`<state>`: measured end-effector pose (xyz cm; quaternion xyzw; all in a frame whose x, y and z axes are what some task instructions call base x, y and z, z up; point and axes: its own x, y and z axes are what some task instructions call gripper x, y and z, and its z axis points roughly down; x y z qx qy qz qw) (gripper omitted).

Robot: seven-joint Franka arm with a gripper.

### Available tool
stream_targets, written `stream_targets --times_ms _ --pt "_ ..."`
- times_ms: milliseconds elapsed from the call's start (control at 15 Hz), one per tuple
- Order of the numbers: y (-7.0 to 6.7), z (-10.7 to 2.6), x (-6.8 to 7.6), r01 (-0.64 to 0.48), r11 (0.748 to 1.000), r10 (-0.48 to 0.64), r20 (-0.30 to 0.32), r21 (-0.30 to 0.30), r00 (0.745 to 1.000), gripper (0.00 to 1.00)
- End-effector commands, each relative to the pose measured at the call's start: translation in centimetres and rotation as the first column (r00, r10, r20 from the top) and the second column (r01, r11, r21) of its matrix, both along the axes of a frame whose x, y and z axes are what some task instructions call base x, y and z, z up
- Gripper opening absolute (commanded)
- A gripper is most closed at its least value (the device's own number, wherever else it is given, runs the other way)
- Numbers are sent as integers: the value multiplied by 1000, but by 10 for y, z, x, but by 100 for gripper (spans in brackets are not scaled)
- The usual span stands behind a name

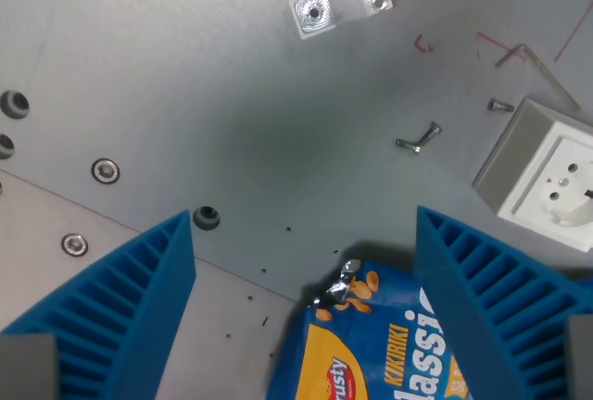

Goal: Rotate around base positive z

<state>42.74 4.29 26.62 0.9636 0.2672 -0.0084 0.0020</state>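
**Blue ribbed fingers spread over a snack bag**

Gripper [306, 317], seen from the wrist camera, shows two blue ribbed plastic fingers [130, 307] standing wide apart, one at the wrist view's left and one at the wrist view's right, with nothing pinched between them. Between them, nearer the right-hand finger, lies the blue and orange foil snack bag [371, 344], its crimped silver top corner pointing up the picture and its lower part running out of frame. The right finger appears to sit just beside or over the bag's edge; whether it touches cannot be told from this angle. The left finger is clearly apart from the bag.

Judging by its look, the bag is light, soft and crinkly, with a slick printed skin that would slide under a weak pinch and crush under a hard one, and its contents are likely brittle. A hold across the body of the bag, or on the flat crimped seam, would probably be safest, with gentle force. For a turn about the vertical axis, the bag would follow only if held; as it lies, it is free.

Outward from the tool, the grey metal table [232, 122] carries bolt holes and screw heads at the left, a small shiny aluminium bracket [340, 2] well up the picture, two loose screws [419, 137] nearer, and a white and grey electrical socket block [547, 173] at the right edge.
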Motion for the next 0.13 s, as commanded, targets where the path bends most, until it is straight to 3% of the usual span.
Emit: stream_targets --times_ms 67,133 --pt "0 2 0 -172 985 172 8 -4 985 100" --pt "0 2 0 -185 983 185 8 -4 983 100"
